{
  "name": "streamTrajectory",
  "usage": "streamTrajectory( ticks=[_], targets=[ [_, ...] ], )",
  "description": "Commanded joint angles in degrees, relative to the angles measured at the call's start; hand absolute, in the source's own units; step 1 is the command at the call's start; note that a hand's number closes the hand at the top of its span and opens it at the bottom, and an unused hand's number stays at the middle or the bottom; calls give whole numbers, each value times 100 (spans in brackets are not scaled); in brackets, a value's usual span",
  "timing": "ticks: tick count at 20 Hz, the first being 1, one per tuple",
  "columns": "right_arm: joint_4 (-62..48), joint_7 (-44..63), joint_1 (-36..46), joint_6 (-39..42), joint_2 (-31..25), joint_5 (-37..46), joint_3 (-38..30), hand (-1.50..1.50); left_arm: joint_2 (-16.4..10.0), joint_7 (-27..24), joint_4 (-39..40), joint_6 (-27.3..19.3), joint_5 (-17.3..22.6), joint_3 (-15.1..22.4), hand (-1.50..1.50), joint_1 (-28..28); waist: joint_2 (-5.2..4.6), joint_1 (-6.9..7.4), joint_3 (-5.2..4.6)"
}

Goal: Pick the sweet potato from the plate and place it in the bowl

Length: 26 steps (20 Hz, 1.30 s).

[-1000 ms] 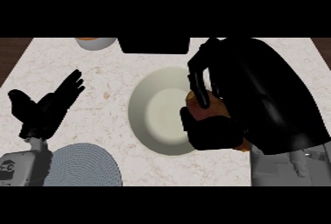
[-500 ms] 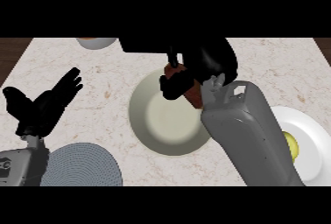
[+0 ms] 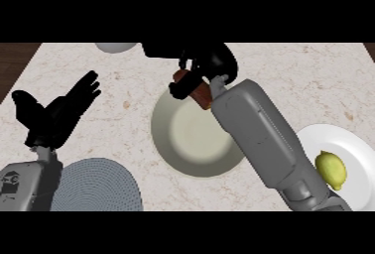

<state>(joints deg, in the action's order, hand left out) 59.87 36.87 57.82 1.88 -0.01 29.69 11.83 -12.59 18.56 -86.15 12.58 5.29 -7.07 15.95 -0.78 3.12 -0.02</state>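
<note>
Hanging over the far rim of the bowl (image 3: pixel 192 149) is the one sweet potato (image 3: pixel 199 93), a reddish-brown chunk, so it's off the plate and up in the air, not down inside the bowl. The right robot hand (image 3: pixel 212 62) has its black fingers curled round it from above and hides a good part of it; only the brown lower end and a bit near the top peek out. Its grey forearm runs diagonally from the lower right, crossing the bowl's right side.

The bowl is just one, beige and round, sitting about mid-counter (image 3: pixel 307 79) with nothing lying in the part I can see.

To the right there's a single white plate (image 3: pixel 322 139), partly covered by that forearm, with one yellow lemon (image 3: pixel 332 170) on it.

Over on the left, the left robot hand (image 3: pixel 55 111) is released, fingers spread and pointing up and away, holding nothing, well apart from the bowl. Below it, one round grey ribbed mat (image 3: pixel 99 186) lies at the near edge.

At the far edge, one pale rounded thing (image 3: pixel 116 46) is cut off by the view, can't tell what it is.
</note>
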Motion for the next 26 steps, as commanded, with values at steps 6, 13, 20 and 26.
streamTrajectory(
  ticks=[6, 13, 20, 26],
  targets=[
    [-1918, -1457, 540, -1794, 1, -1485, 48, -150, 96, -208, 38, 44, -122, 152, 0, -96, -36, 156, 0],
    [-2723, -2423, 1091, -2718, 1, -1671, -22, -150, 86, -118, 18, -27, -148, 101, 0, -123, -14, 9, -1],
    [-2129, -2309, 658, -3212, -372, -1460, -252, -150, 50, -45, 3, -203, -125, -112, 0, -160, 105, -328, 3],
    [-523, -2376, -298, -2125, -1545, -1732, -336, -150, -181, -251, 147, 77, 38, -340, 0, -444, 149, -481, 2]
  ],
)
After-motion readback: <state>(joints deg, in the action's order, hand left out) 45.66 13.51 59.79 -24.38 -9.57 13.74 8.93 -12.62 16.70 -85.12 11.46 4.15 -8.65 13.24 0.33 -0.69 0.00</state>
